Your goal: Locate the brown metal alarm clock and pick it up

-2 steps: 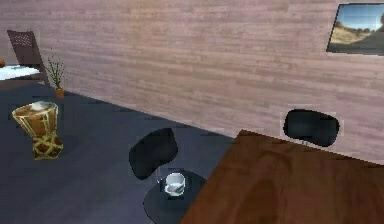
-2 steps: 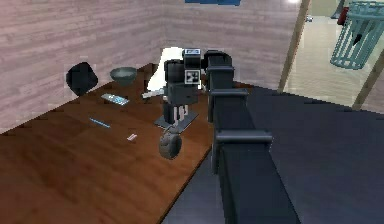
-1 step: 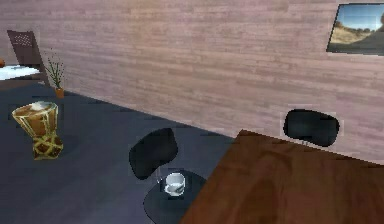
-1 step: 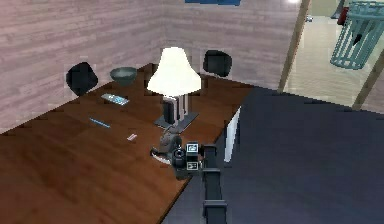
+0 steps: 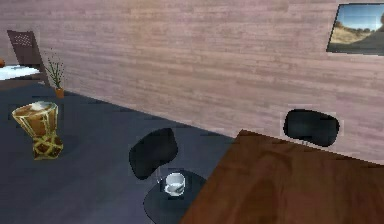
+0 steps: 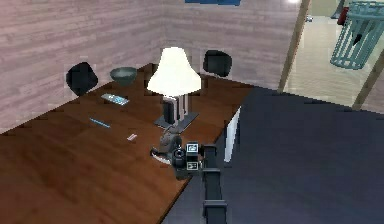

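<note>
The lamp stands mid-worktop, its wide shade spreading over its base, just beyond the jaws at the arm's far end; it bars the way straight ahead. Left of it the worktop lies mostly bare: 3 small flat things and a bowl near the far edge. A chair and a 2nd chair line the far side. Right of the worktop, dark floor runs free to the doorway.
</note>
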